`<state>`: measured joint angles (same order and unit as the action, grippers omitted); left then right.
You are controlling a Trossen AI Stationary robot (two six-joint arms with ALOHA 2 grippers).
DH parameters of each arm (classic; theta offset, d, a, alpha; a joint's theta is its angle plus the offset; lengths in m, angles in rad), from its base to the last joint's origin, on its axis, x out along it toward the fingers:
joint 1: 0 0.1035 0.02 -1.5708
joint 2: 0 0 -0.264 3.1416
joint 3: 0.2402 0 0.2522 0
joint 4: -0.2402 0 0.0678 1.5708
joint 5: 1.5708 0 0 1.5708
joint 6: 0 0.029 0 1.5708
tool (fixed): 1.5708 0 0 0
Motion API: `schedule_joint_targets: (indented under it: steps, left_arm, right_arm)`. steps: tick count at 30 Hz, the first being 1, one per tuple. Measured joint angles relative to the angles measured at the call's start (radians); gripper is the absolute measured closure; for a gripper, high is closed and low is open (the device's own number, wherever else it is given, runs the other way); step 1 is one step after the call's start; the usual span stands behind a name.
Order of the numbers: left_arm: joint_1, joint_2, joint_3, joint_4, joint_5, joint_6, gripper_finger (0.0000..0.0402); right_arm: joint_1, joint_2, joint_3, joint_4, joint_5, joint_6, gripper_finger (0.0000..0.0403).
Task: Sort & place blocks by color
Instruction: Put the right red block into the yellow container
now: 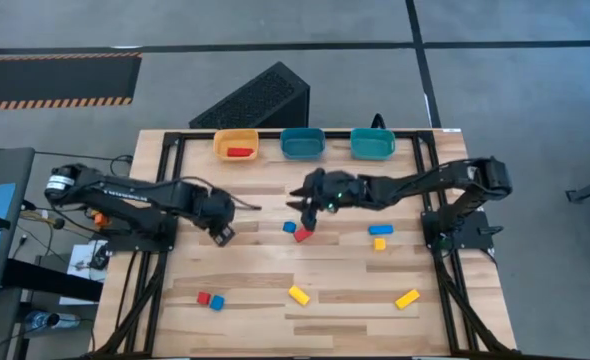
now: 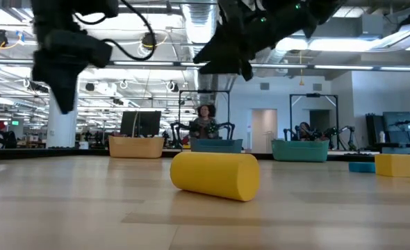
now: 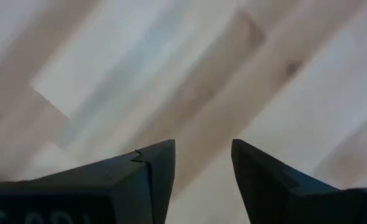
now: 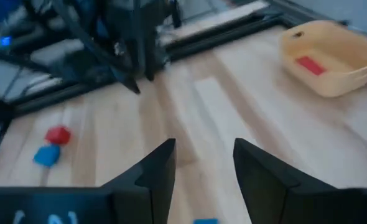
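Observation:
Small blocks lie scattered on the wooden table (image 1: 315, 270): a blue block (image 1: 289, 227) beside a red block (image 1: 302, 234) mid-table, a blue (image 1: 380, 230) and yellow pair (image 1: 379, 242) to the right, a red (image 1: 204, 298) and blue pair (image 1: 216, 301) near left, and two yellow blocks (image 1: 298, 294) (image 1: 407, 298) near the front. Another red block (image 1: 239, 152) lies in the orange bin (image 1: 237, 136). My left gripper (image 1: 223, 234) (image 3: 202, 168) points down over bare wood, open. My right gripper (image 1: 302, 198) (image 4: 203, 168) hovers open above the middle pair, reaching leftward.
Two teal bins (image 1: 302, 144) (image 1: 372, 145) stand beside the orange bin along the far edge. A black frame (image 1: 175, 140) borders the table. In the low view a yellow block (image 2: 215, 173) lies close to the camera. People sit in the room behind.

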<state>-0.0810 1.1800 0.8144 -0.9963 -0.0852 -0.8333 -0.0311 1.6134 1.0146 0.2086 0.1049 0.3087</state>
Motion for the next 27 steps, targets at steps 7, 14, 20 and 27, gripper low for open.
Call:
schedule_joint_targets:
  steps: [7,14,20,27]
  left_arm:
    - [-0.297,-0.009,-0.02,0.02,-0.003,-0.075,0.0259]
    - [-0.622,-0.009,-0.02,0.139,-0.134,-0.242,0.0259]
    - [-0.71,-0.009,-0.019,0.227,-0.346,-0.232,0.026]
    - [-0.619,-0.002,-0.019,0.446,-0.47,0.003,0.026]
  right_arm:
    - [0.14,0.155,0.143,0.008,0.012,0.03,0.0223]
    - [0.244,0.304,0.371,-0.352,0.078,0.154,0.0228]
    - [0.274,0.322,0.468,-0.853,0.081,0.129,0.0227]
    - [0.235,0.318,0.423,-0.963,-0.002,-0.016,0.0221]
